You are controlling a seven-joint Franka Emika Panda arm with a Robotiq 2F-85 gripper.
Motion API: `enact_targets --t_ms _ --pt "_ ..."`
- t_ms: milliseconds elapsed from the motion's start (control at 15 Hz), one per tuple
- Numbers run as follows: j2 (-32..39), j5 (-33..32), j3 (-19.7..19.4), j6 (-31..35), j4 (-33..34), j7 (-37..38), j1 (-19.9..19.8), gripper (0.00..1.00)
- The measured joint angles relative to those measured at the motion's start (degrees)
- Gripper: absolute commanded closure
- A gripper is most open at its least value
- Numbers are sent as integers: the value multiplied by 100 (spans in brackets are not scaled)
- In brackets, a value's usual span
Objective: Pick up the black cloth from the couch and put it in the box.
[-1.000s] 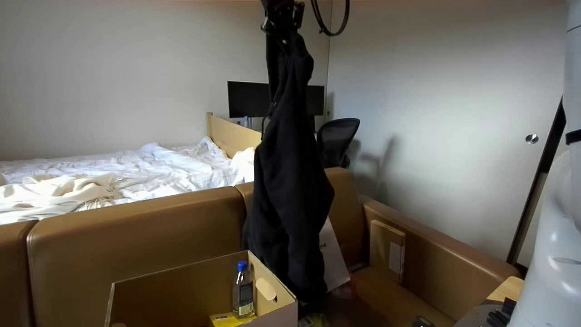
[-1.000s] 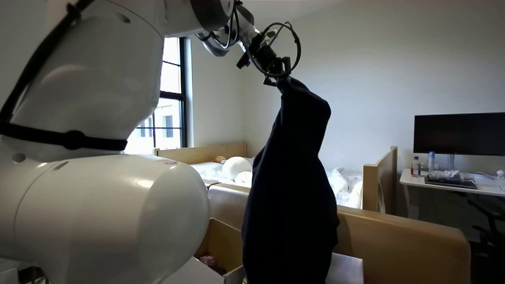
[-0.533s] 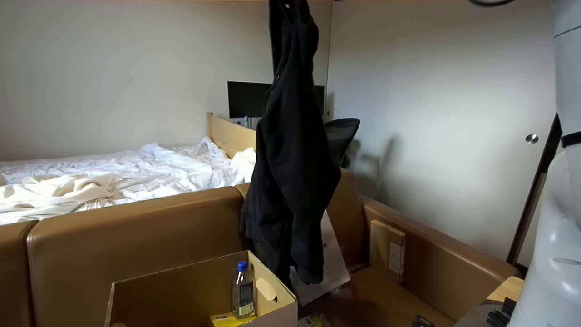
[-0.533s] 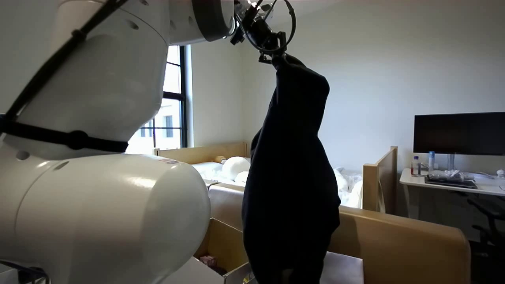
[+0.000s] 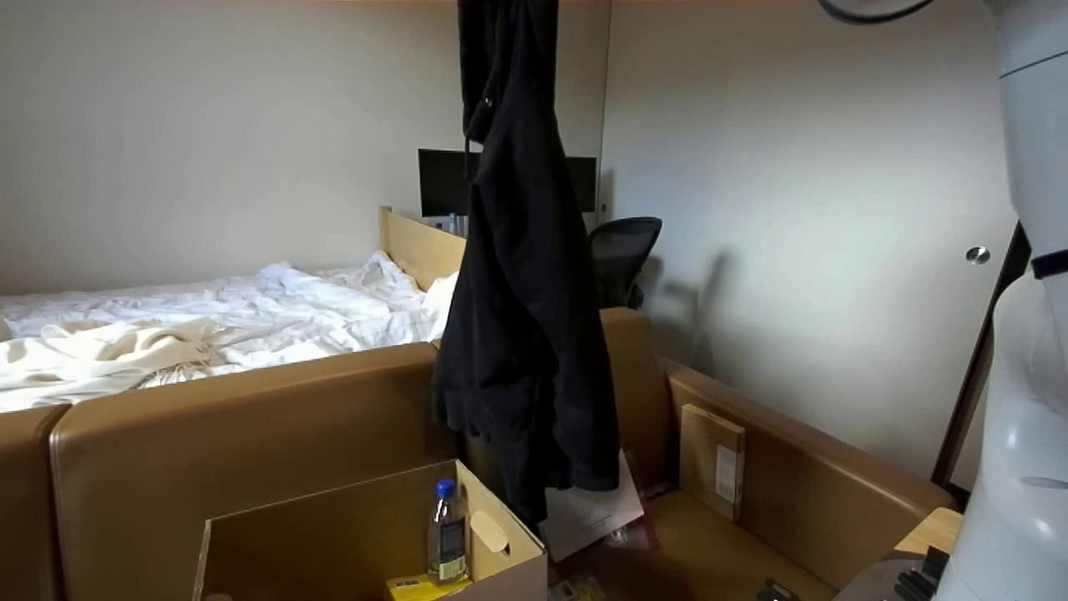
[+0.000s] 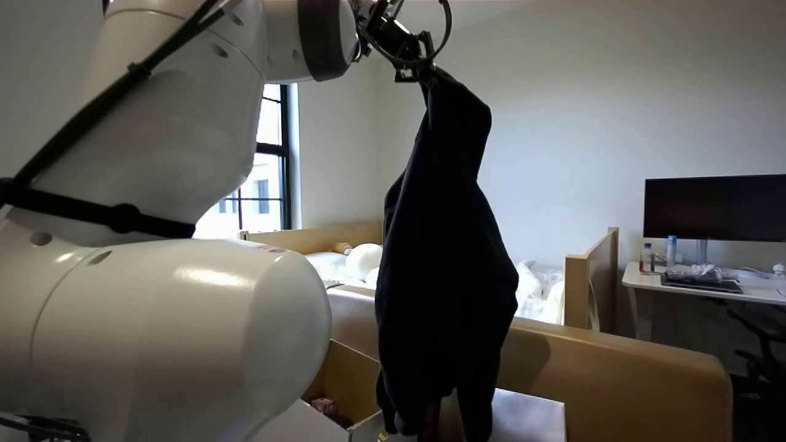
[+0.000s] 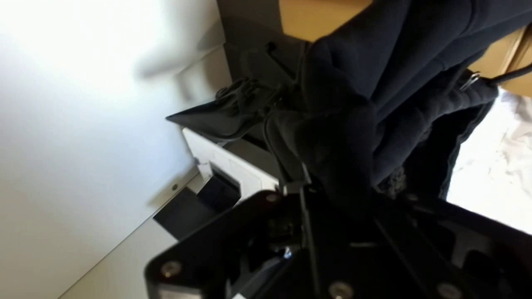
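Just beside the cardboard box (image 5: 317, 534), a black hoodie (image 6: 445, 245) hangs from the pincer (image 6: 419, 70), which grips its upper end. Likely the carrying step; next it should swing over the box, lower end clearing the edge, then drop in.

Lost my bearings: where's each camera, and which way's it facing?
An exterior view: in front of couch, facing it and bed; arm at right edge.
An exterior view: near the arm, facing couch and desk; arm and gripper show.
Wrist view: on the wrist, facing the black cloth; gripper at bottom.
Both exterior views share couch, bed, box, black cloth.
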Motion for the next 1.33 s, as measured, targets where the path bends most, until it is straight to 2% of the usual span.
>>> enact_targets --t_ms 267,400,667,867,1133,1333 --pt "149 -1261 -93 77 817 -489 467 93" --pt "298 -1671 -130 351 1137 -601 631 93" --pt "717 -1708 -125 1152 1470 -619 812 93" --pt "1041 -1708 -159 1509 1732 -619 1037 93" --pt "1272 -1709 -475 1537 2057 -618 1530 93" --pt "1415 -1664 -699 1204 2256 -498 1941 93"
